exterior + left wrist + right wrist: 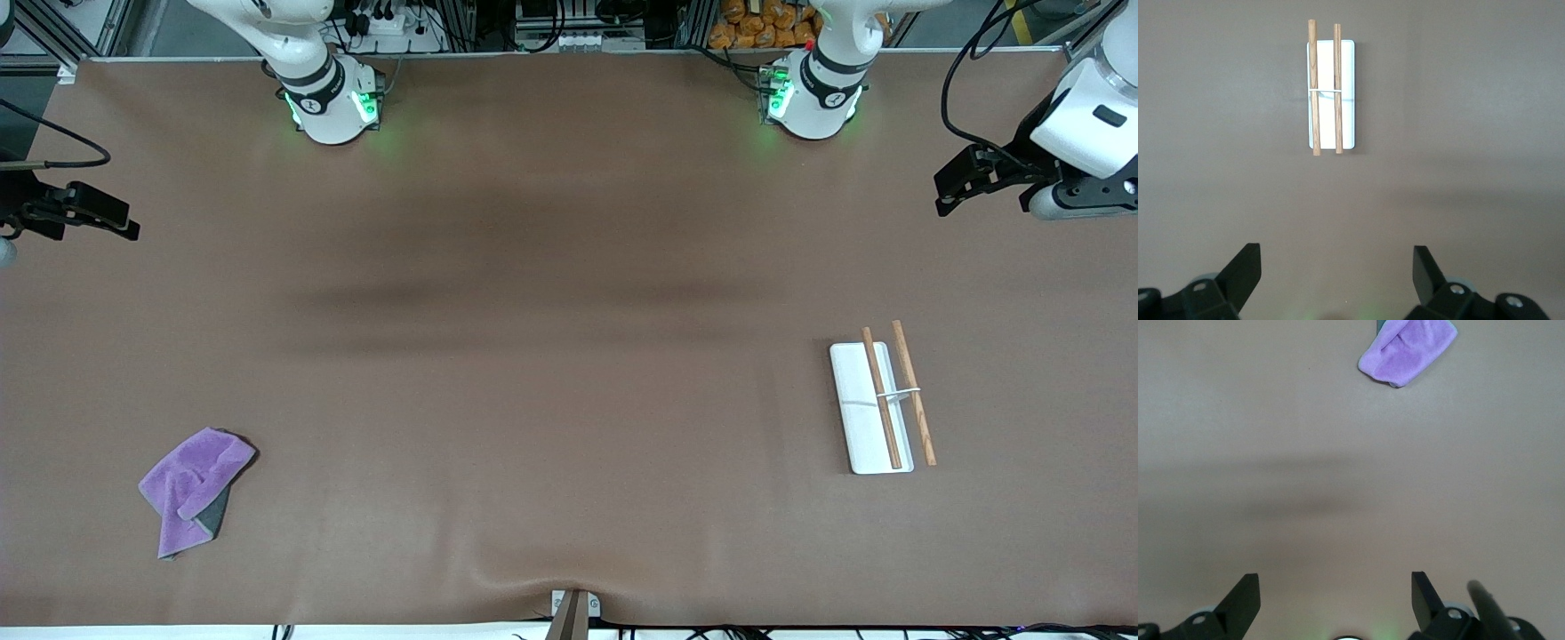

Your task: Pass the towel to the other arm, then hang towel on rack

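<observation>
Crumpled purple-and-grey cloth towel [192, 489] is laid flat toward the right arm's end; white-based wooden-rod rack [880, 404] toward the left arm's. Left gripper [1337, 273] and right gripper [1335, 593] are held spread over bare brown table [551, 356].

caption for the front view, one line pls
Towel lies crumpled, rack untouched; left gripper and right gripper open.

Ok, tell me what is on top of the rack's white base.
On the rack base lie two brown wooden rods joined by a thin white crossbar. No cloth is on it; the towel lies crumpled at the right arm's end. The base beneath the rods is partly visible.
</observation>
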You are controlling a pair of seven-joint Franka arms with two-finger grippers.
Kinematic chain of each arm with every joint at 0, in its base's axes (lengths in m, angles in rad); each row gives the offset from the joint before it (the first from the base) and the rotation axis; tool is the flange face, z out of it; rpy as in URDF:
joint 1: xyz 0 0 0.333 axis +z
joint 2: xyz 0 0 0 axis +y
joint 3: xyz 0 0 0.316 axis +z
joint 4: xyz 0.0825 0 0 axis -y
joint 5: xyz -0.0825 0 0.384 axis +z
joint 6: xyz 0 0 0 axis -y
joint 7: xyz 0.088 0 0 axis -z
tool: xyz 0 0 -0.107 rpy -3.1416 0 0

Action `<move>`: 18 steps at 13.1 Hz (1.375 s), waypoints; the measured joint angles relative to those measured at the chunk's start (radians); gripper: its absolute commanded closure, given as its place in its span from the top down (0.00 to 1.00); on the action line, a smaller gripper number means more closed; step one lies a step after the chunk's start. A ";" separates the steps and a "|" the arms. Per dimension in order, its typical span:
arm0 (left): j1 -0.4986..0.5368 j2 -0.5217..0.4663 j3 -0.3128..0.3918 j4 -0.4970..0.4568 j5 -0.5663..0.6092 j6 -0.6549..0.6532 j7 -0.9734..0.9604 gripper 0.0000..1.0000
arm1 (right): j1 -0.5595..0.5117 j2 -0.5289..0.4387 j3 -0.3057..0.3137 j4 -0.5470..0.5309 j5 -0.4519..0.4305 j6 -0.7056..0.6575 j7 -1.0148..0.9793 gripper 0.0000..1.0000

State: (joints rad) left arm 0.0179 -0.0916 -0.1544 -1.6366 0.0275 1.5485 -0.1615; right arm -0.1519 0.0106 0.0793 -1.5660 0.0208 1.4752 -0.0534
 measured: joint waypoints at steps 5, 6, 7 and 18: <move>0.002 0.007 0.004 0.001 0.000 0.000 0.000 1.00 | 0.000 0.000 0.000 0.000 -0.002 0.000 -0.018 1.00; 0.003 0.010 0.005 0.004 0.000 0.000 0.000 1.00 | 0.000 0.000 -0.001 0.000 -0.002 0.000 -0.018 1.00; 0.003 0.012 0.005 0.010 0.000 0.000 0.000 1.00 | 0.000 0.000 -0.001 0.000 -0.002 0.000 -0.018 1.00; 0.000 0.025 0.000 0.015 0.000 -0.002 0.004 1.00 | -0.020 0.007 -0.012 -0.003 -0.006 0.001 -0.019 1.00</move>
State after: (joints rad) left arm 0.0180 -0.0663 -0.1547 -1.6219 0.0275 1.5463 -0.1579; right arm -0.1721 0.0179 0.0668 -1.5692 0.0151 1.4766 -0.0723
